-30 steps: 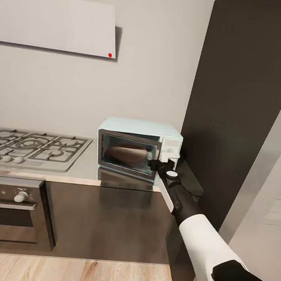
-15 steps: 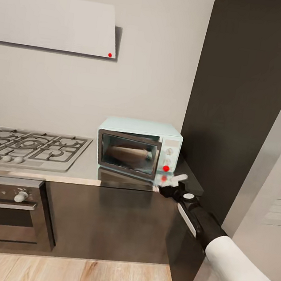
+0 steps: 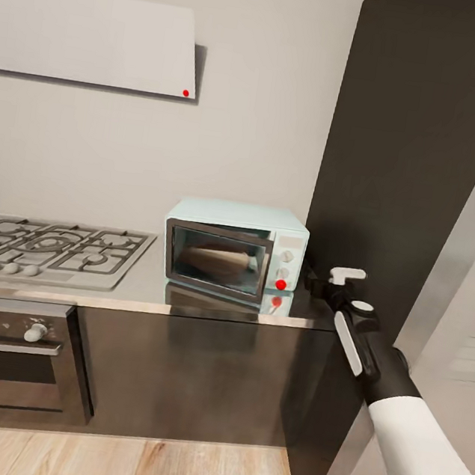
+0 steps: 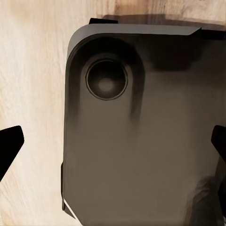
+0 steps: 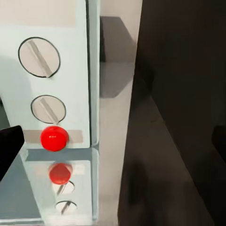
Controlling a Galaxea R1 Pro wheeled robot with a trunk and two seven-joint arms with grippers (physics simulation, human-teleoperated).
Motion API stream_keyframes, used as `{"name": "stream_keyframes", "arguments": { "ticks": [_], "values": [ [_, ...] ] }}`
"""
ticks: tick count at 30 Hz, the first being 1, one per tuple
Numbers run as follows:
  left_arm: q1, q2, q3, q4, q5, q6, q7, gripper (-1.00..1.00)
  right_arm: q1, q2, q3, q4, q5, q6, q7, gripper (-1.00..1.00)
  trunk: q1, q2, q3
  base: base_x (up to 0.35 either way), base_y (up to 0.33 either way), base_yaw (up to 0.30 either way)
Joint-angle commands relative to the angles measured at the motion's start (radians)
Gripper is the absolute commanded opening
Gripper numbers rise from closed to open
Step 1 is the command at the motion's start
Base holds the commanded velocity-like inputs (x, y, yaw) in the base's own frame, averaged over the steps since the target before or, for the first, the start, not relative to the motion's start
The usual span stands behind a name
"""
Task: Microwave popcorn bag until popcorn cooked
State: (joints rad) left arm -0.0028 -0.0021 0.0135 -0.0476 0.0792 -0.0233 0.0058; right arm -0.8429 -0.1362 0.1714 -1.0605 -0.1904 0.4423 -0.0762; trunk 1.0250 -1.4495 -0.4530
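The mint-blue microwave (image 3: 231, 225) stands on the grey countertop (image 3: 206, 302) with its dark glass door slightly ajar. Through the glass a tan popcorn bag (image 3: 220, 261) shows dimly; popcorn itself is too small to make out. A red light (image 3: 281, 284) glows on the side panel below two round knobs. In the right wrist view the panel is close, with its knobs (image 5: 39, 56) and red light (image 5: 54, 138). My right gripper (image 3: 331, 279) hangs open just right of the microwave, apart from it, empty. My left gripper (image 4: 113, 146) is open and empty above the robot's dark base.
A gas hob (image 3: 47, 245) lies left of the microwave, with a dark built-in oven (image 3: 11, 345) beneath and a range hood (image 3: 96, 36) above. A tall dark cabinet (image 3: 421, 165) rises immediately right of my right arm. Wooden floor (image 3: 123, 463) runs below.
My right gripper drew back from the microwave's panel and swung to its right side. The red light on the panel is no longer hidden behind the gripper.
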Motion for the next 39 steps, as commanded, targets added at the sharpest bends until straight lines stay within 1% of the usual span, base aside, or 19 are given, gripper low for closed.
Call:
{"name": "stream_keyframes", "arguments": {
  "ticks": [1,5,7,9,10,14,15,18,20,22,24,26,28,30,37,39],
  "values": [
    [0.0,0.0,0.0,0.0,0.008,-0.001,-0.004,1.0,-0.001,0.005,0.004,-0.002,-0.009,0.004,-0.011,1.0,0.0,-0.001,-0.001,0.166,0.0,0.0],
    [0.0,0.001,0.0,0.0,0.008,-0.001,-0.007,1.0,-0.001,0.014,0.008,0.0,-0.015,0.004,-0.013,1.0,0.0,-0.001,-0.001,0.272,0.0,0.0],
    [0.0,0.001,0.0,0.0,0.008,-0.001,-0.007,1.0,-0.001,0.032,0.009,0.005,-0.017,0.003,-0.013,1.0,0.0,-0.001,-0.001,0.313,0.0,0.0],
    [0.0,0.001,0.0,0.0,0.008,-0.001,-0.007,1.0,-0.001,0.055,0.009,0.01,-0.017,0.002,-0.012,1.0,0.0,-0.001,-0.001,0.303,0.0,0.0],
    [0.0,0.001,0.0,0.0,0.008,-0.001,-0.007,1.0,-0.001,0.062,0.01,0.011,-0.017,0.002,-0.012,1.0,0.0,-0.001,-0.001,0.286,0.0,0.0],
    [0.0,0.001,0.0,0.0,0.008,-0.001,-0.007,1.0,-0.001,0.071,0.016,0.013,-0.019,0.006,-0.007,1.0,0.0,-0.001,-0.001,0.252,0.0,0.0],
    [0.0,0.001,0.0,0.0,0.008,-0.001,-0.007,1.0,-0.001,0.072,0.023,0.013,-0.02,0.006,-0.006,1.0,0.0,-0.001,-0.001,0.147,0.0,0.0],
    [0.0,0.001,0.0,0.0,0.008,-0.001,-0.007,1.0,-0.001,0.073,0.071,0.02,-0.024,0.006,-0.004,1.0,0.0,-0.001,-0.001,0.058,0.0,0.0],
    [0.0,0.001,0.0,0.0,0.008,-0.001,-0.007,1.0,-0.001,0.073,0.089,0.038,-0.025,0.003,-0.003,1.0,0.0,-0.001,-0.001,0.015,0.0,0.0],
    [0.0,0.001,0.0,0.0,0.008,-0.001,-0.007,1.0,-0.001,0.073,0.097,0.052,-0.028,0.0,0.002,1.0,0.0,-0.001,-0.001,0.005,0.0,0.0],
    [0.0,0.001,0.0,0.0,0.008,-0.001,-0.007,1.0,-0.001,0.073,0.103,0.062,-0.029,-0.001,0.035,1.0,0.0,-0.001,-0.001,0.001,0.0,0.0],
    [0.0,0.001,0.0,0.0,0.008,-0.001,-0.007,1.0,-0.001,0.073,0.116,0.082,-0.028,-0.006,0.109,1.0,0.0,-0.001,-0.001,0.0,0.0,0.0],
    [0.0,0.001,0.0,0.0,0.008,-0.001,-0.007,1.0,-0.001,0.073,0.12,0.094,-0.027,-0.009,0.142,1.0,0.0,-0.001,-0.001,0.0,0.0,0.0],
    [0.0,0.001,0.0,0.0,0.008,-0.001,-0.007,1.0,-0.001,0.072,0.121,0.099,-0.025,-0.009,0.156,1.0,0.0,-0.001,-0.001,0.0,0.0,0.0],
    [0.0,0.001,0.0,0.0,0.008,-0.002,-0.007,1.0,-0.001,0.071,0.122,0.1,-0.025,-0.01,0.165,1.0,0.0,-0.001,-0.001,0.0,0.0,0.0],
    [0.0,0.001,0.0,0.0,0.008,-0.002,-0.007,1.0,-0.001,0.066,0.122,0.101,-0.022,-0.01,0.216,1.0,0.0,-0.001,-0.001,0.0,0.0,0.0]
  ]
}}
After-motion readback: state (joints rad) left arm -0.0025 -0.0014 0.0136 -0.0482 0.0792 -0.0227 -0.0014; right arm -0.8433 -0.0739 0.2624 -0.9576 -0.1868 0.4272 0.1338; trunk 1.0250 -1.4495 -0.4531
